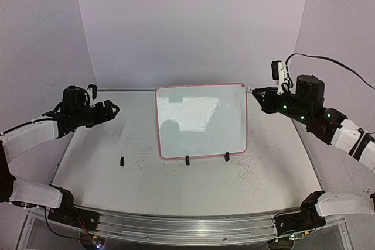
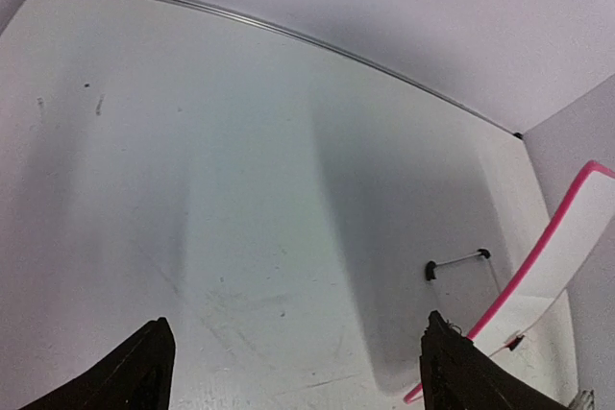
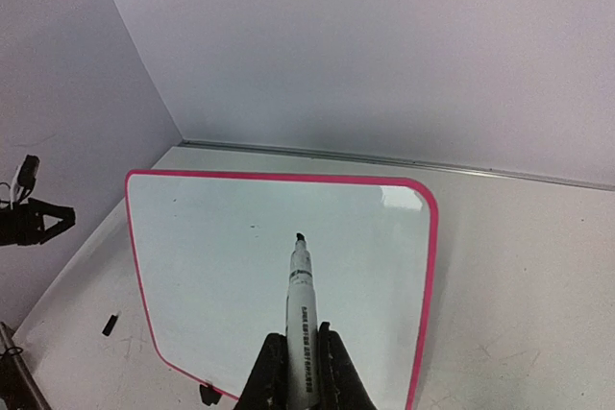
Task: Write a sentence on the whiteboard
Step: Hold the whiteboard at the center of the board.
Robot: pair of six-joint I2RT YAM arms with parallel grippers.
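Top external: whiteboard [image 1: 201,121] sits mid-tabletop [image 1: 94,174], pink frame, two black clip feet [image 1: 187,160] at near edge, face white with glare. At board's far right corner, right pincer [image 1: 256,92] clamped on marker [image 3: 301,304], bare tip aimed over board; contact not discernible. Well left of board, left pincer [image 1: 111,109] spread wide, holding nothing. On tabletop between them, small black piece [image 1: 122,161]; faint scribbles [image 1: 258,165] right of feet.

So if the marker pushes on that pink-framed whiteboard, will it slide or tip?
Probably slides: the whiteboard looks thin and light, on two clip feet on a smooth table. Likely stiff, given its frame. The open left gripper is away, so nothing braces it.
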